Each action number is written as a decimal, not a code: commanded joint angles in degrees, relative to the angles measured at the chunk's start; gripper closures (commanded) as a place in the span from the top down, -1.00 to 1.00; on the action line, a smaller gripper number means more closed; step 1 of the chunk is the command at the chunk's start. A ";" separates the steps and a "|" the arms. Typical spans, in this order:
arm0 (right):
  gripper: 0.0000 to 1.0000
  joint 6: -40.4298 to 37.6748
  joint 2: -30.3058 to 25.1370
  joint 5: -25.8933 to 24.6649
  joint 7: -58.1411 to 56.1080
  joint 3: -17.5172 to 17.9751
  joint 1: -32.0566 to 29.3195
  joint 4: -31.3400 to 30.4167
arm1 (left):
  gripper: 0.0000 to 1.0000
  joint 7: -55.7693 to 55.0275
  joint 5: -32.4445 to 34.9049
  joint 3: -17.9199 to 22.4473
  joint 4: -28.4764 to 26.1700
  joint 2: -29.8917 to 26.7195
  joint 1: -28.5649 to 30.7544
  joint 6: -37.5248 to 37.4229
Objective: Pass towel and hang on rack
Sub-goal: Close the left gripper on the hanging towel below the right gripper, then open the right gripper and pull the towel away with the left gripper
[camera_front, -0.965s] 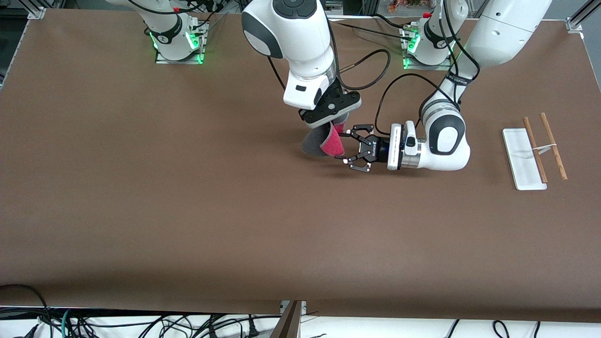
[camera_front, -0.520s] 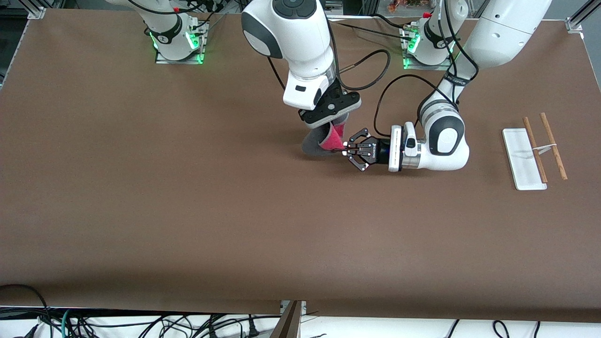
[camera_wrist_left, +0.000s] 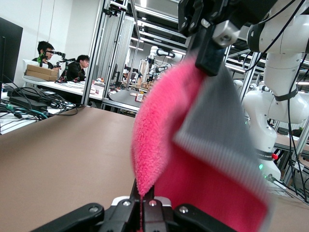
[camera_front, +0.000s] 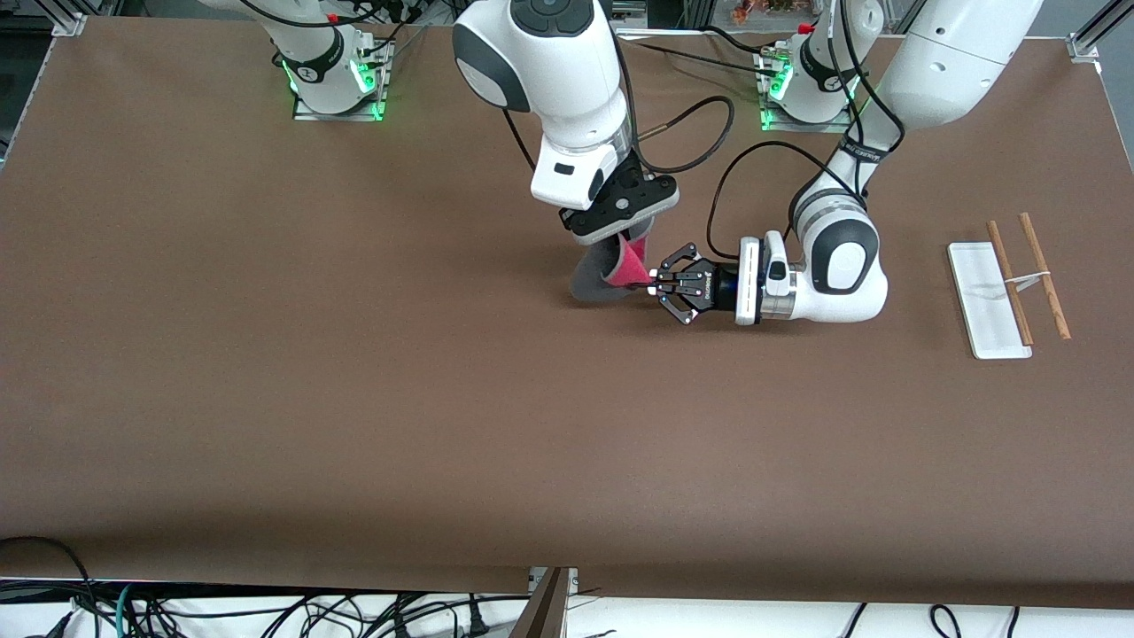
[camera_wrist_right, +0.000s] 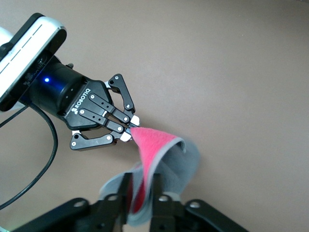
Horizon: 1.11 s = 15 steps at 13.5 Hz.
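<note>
the handover is sitting at its midpoint. the towel (camera_front: 611, 270) is hanging in the air over the middle of the surface (camera_front: 354, 399), and both arms are holding it at once. the right tool (camera_front: 631, 237) is pinching its upper fold from above, fingers just starting to open on the cloth, as the right wrist view shows (camera_wrist_right: 142, 186). the left tool (camera_front: 654, 284) is lying level just above the surface, its fingertips drawn together on a pink corner of the towel (camera_wrist_right: 145, 137). so the pickup looks done and the second grip looks made. what appears left: the right tool letting go, the left arm carrying the towel over, and draping it on the rack (camera_front: 1005, 288). the rack is standing untouched, well apart from the towel, toward the left arm's end of the surface.

the towel is looking soft and limp, folding into a loose curl. one face is grey with a pale ribbed edge; the other is a fuzzy bright pink-red pile (camera_wrist_left: 193, 145). it will probably sag and swing when only one corner is holding it. the rack is showing a flat white rectangular base and two thin, straight, light-brown wooden rods running parallel. the surface is a matte brown sheet, plain and smooth.
</note>
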 commanded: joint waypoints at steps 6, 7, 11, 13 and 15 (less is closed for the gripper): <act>1.00 -1.05 -0.83 -0.56 0.11 -0.69 -0.49 0.26 | -1.00 -6.74 7.98 0.44 0.95 -5.73 3.51 0.50; 1.00 -1.58 -1.35 -1.43 -0.24 -2.09 -0.49 0.26 | -1.00 -9.98 11.41 0.53 2.26 -6.70 4.66 0.33; 1.00 -4.92 -2.15 -2.32 -3.58 -4.30 -1.98 0.26 | -1.00 -27.55 37.74 0.44 15.76 -7.24 12.99 -8.96; 1.00 -7.72 -3.55 -3.89 -3.58 -5.86 -3.12 0.26 | -1.00 -31.36 47.78 0.44 23.15 -6.28 16.34 -16.33; 1.00 -10.01 -4.26 -5.39 -4.71 -8.16 -3.30 0.26 | -1.00 -31.55 52.64 0.53 26.61 -4.96 20.99 -22.58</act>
